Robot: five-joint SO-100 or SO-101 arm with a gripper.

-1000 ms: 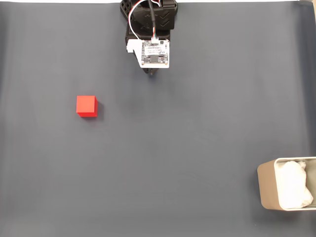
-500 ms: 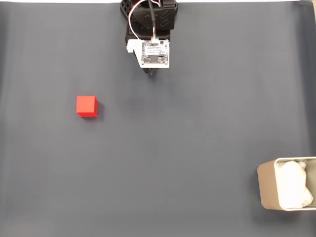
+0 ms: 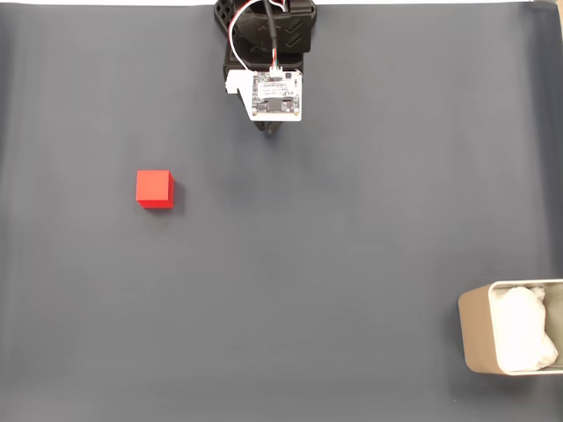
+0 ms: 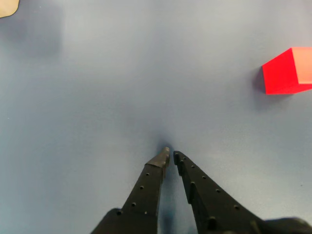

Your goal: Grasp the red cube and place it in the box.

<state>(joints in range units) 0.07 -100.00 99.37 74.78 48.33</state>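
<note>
The red cube [image 3: 155, 188] lies on the dark mat at the left of the fixed view; in the wrist view the red cube [image 4: 286, 71] sits at the right edge. The box [image 3: 479, 338], beige-grey with a white wrinkly lining, stands at the lower right corner of the fixed view, and a corner of the box [image 4: 7, 6] shows at the wrist view's top left. My gripper [image 4: 170, 154] is shut with nothing between its black fingers, tips almost touching above the mat. In the fixed view the arm sits at top centre, with the gripper [image 3: 271, 128] tip just below its white board.
The dark grey mat [image 3: 334, 264] covers the whole table. The arm's base [image 3: 264, 35] with its white circuit board and wires stands at the top centre. Wide free room lies between the cube and the box.
</note>
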